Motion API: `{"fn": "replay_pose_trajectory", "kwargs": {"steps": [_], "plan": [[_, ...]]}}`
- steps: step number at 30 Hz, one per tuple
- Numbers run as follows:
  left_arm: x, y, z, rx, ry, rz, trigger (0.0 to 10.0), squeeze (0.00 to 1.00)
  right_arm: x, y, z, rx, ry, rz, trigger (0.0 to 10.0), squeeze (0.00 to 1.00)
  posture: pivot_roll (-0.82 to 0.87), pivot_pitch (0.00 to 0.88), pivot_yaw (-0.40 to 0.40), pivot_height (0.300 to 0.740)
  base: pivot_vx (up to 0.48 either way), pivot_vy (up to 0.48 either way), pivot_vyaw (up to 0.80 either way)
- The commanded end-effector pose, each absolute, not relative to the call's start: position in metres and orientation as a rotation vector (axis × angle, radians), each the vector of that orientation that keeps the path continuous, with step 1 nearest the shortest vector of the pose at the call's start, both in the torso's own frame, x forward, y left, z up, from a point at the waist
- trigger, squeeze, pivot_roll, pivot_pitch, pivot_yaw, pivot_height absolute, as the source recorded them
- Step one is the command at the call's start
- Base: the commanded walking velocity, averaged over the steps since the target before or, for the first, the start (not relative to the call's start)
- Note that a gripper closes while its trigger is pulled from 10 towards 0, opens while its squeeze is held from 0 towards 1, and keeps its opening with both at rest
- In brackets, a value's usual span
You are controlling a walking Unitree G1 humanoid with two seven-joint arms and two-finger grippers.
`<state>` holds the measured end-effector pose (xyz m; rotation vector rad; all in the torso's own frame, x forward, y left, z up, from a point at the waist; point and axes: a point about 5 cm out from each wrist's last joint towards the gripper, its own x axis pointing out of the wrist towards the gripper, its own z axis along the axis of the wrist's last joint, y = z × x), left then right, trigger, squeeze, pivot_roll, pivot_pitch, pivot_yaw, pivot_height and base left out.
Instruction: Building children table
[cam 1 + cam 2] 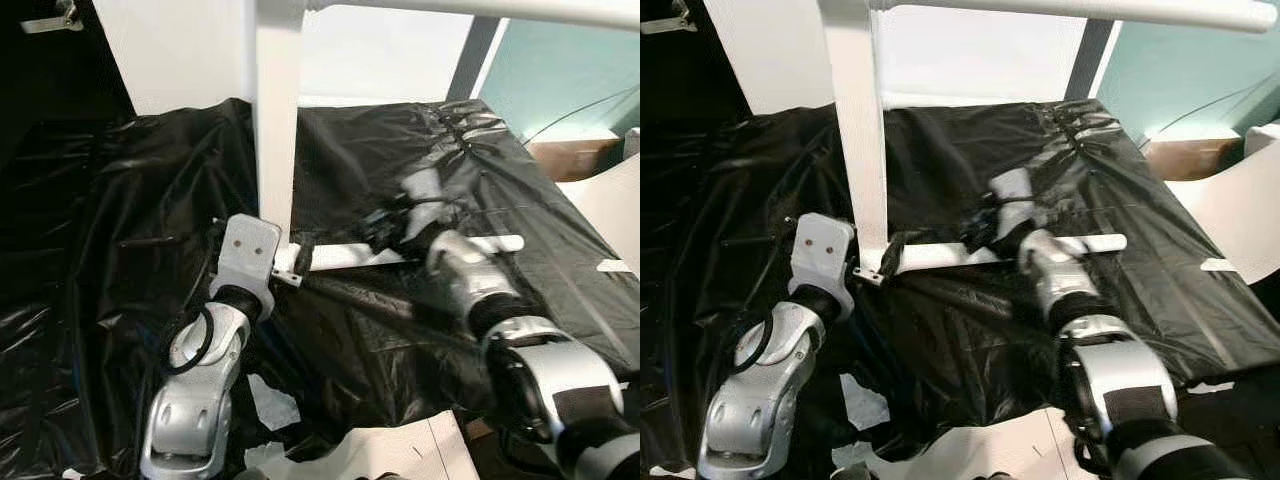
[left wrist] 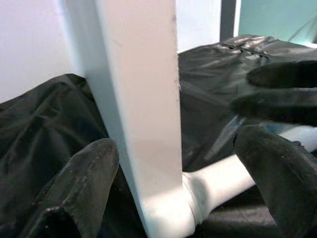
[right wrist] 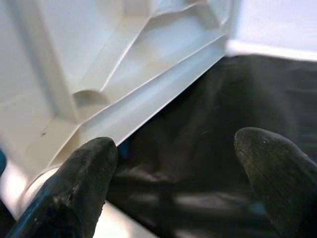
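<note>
1. One white table frame stands on a surface covered in black sheet (image 1: 120, 250); two of its parts show: an upright leg (image 1: 275, 120) and a round rail (image 1: 350, 256) that joins the leg at its foot and runs along the sheet toward the right edge
2. A second white bar (image 1: 480, 8) crosses the top of the head views, above the leg
3. Two grippers are at work, one on each arm
4. The left gripper (image 2: 178, 173) is at the foot of the leg, around the middle of the sheet; its two black fingers (image 2: 79, 188) stand apart, one on each side of the leg, and the wrist view shows gaps between pads and leg, so the jaws are open, not clamped
5. The right gripper (image 1: 985, 228) is at the rail, about midway along it; in its wrist view the two fingertips (image 3: 84, 173) are spread wide with black sheet between them and a ribbed white underside (image 3: 124, 59) just beyond, so its jaws are open too
6. White sheets (image 1: 390, 450) lie at the front, below the black sheet, and a brown box (image 1: 570, 155) sits off the right edge
</note>
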<state>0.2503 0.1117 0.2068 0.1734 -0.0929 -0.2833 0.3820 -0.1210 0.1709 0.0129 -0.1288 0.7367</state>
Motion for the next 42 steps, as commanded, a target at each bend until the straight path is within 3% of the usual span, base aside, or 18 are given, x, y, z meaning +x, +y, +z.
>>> {"fn": "replay_pose_trajectory", "kwargs": {"steps": [1,6,11,27,28,29,30,38,42], "plan": [[0.255,0.128,0.207,0.156,-0.100,0.031,10.0,0.00,0.381,-0.132,0.170,0.043,-0.133,0.704,10.0,0.00,0.22,0.063,-0.083,0.740,0.000,0.000,0.00],[0.267,0.115,0.212,0.123,-0.125,0.011,10.0,0.00,0.372,-0.163,0.177,0.022,-0.174,0.641,10.0,0.00,0.17,0.079,-0.062,0.740,0.000,0.000,0.00],[0.278,0.100,0.216,0.100,-0.143,-0.040,10.0,0.00,0.368,-0.166,0.181,0.020,-0.187,0.627,10.0,0.00,0.16,0.084,-0.049,0.740,0.000,0.000,0.00],[0.335,0.074,0.222,0.045,-0.127,0.080,10.0,0.00,0.358,-0.159,0.186,0.044,-0.185,0.599,10.0,0.00,0.13,0.084,-0.045,0.740,0.000,0.000,0.00],[0.339,0.081,0.221,0.018,-0.127,0.128,9.4,0.00,0.356,-0.159,0.187,0.048,-0.187,0.591,10.0,0.00,0.12,0.084,-0.043,0.740,0.000,0.000,0.00],[0.341,0.084,0.221,-0.004,-0.130,0.143,3.1,0.00,0.356,-0.159,0.187,0.052,-0.187,0.586,10.0,0.00,0.12,0.084,-0.040,0.740,0.000,0.000,0.00],[0.342,0.086,0.221,-0.020,-0.133,0.149,0.0,0.00,0.356,-0.159,0.187,0.055,-0.187,0.582,10.0,0.00,0.12,0.084,-0.040,0.740,0.000,0.000,0.00],[0.337,0.118,0.220,-0.005,-0.186,0.258,0.0,0.00,0.352,-0.158,0.183,0.061,-0.173,0.573,10.0,0.00,0.12,0.085,-0.034,0.740,0.000,0.000,0.00],[0.318,0.142,0.224,0.031,-0.228,0.292,0.0,0.00,0.351,-0.155,0.180,0.056,-0.156,0.584,10.0,0.00,0.14,0.084,-0.045,0.740,0.000,0.000,0.00]]}}
